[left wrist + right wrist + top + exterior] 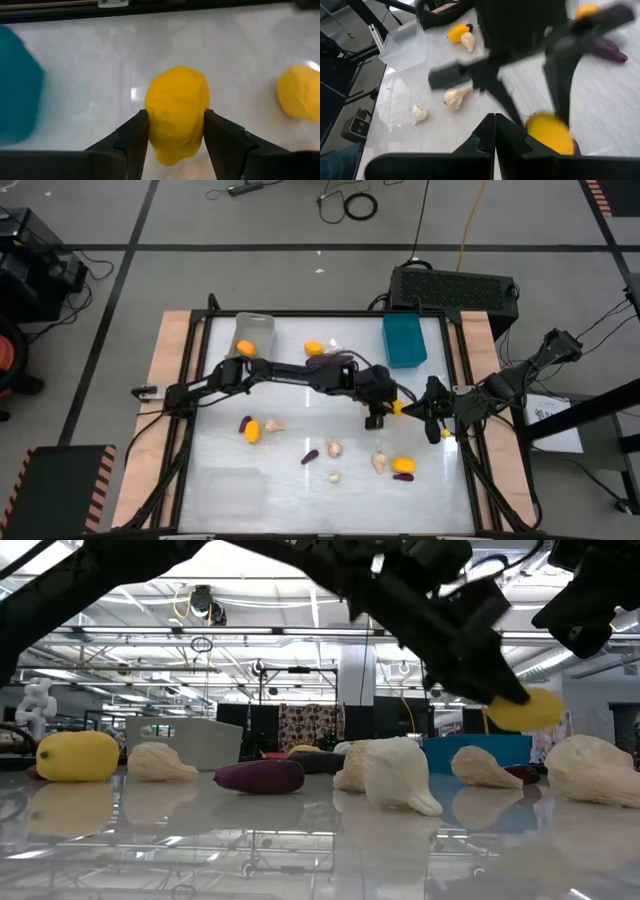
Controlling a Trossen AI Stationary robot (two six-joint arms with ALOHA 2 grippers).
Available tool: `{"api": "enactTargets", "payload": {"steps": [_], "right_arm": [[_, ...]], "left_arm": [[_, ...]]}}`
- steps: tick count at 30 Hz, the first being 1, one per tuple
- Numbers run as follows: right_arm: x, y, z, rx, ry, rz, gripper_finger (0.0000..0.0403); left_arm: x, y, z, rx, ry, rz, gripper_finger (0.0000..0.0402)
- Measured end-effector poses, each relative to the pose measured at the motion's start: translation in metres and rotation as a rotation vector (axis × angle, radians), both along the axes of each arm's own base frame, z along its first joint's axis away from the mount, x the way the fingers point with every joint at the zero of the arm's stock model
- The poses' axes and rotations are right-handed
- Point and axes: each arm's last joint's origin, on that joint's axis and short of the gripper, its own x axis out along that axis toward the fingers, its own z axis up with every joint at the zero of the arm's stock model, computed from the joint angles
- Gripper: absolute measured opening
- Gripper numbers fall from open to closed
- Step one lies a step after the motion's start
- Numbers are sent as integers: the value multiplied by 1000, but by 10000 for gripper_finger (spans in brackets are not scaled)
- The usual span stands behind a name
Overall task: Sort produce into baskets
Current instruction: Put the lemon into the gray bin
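My left gripper (388,410) reaches across the table to right of middle and is shut on an orange-yellow fruit (177,112), which the low view (527,708) shows above the table. My right gripper (433,427) is shut and empty just right of it (495,131). The teal basket (404,340) stands at the far right. The light grey basket (253,332) at the far left holds one orange fruit (246,348). A clear basket (230,492) stands near left. Yellow fruits, purple eggplants and garlic bulbs lie loose on the table. My left gripper pinches the orange-yellow fruit by its two opposite sides (152,122) between its two fingers (134,132). The fingers slant down from the table's left. The fruit is lifted clear of the table.
Loose pieces lie nearby: a yellow fruit (403,466) with a purple piece (403,476), and garlic bulbs (379,462) (333,447). A yellow fruit (253,430) lies at the left. A large eggplant (330,362) and an orange fruit (314,348) lie farther back. A black box (452,288) stands beyond the table.
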Motion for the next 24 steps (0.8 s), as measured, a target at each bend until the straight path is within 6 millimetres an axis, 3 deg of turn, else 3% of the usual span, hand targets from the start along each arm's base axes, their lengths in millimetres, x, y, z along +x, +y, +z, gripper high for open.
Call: {"api": "enactTargets", "payload": {"steps": [4,9,17,24], "right_arm": [[1,1,0,-3,-1,2,0],[4,2,-1,-12,4,-1,0],[13,8,-8,-49,38,-4,0],[24,14,-11,-62,32,-6,0]], "left_arm": [[-13,15,26,16,67,36,177],[-43,33,65,6,157,81,177],[-94,41,119,25,267,91,177],[-149,70,148,-25,340,225,177]]}}
